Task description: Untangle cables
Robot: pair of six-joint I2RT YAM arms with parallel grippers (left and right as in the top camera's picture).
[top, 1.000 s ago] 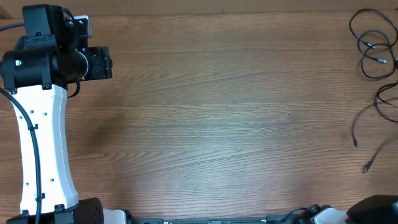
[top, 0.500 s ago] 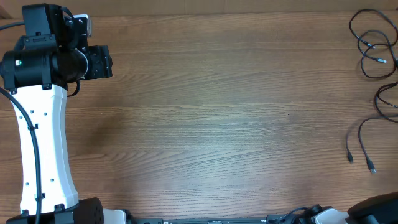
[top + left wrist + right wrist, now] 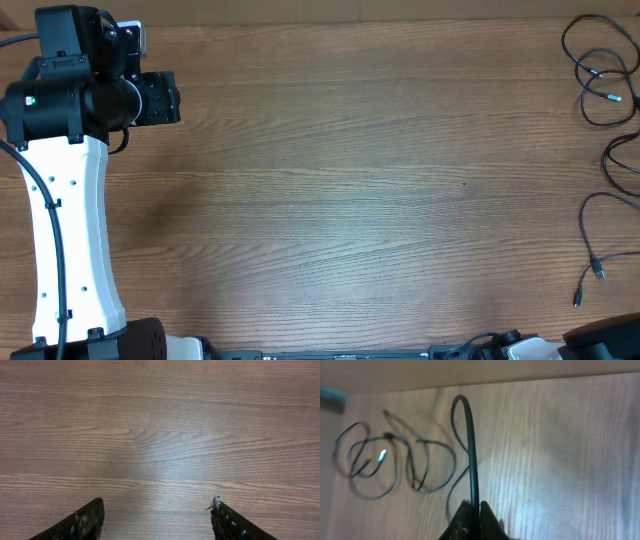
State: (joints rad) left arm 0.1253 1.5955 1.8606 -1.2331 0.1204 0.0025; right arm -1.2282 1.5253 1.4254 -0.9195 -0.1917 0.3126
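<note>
Right wrist: my right gripper [image 3: 474, 508] is pressed together on one cable [image 3: 471, 455]. It stands up from the jaws and bends over toward 12 o'clock. The other cables [image 3: 390, 460] lie in loose loops on the table [image 3: 560, 450] toward 9 o'clock, one plug tip showing bright. Overhead, those loops sit at 2 o'clock by the table's edge. A strand [image 3: 585, 225] runs down the 3 o'clock edge, its two plug ends [image 3: 597, 266] near 4 o'clock. My left gripper [image 3: 157, 510], at 10 o'clock overhead, is spread wide, with only wood between its fingers.
</note>
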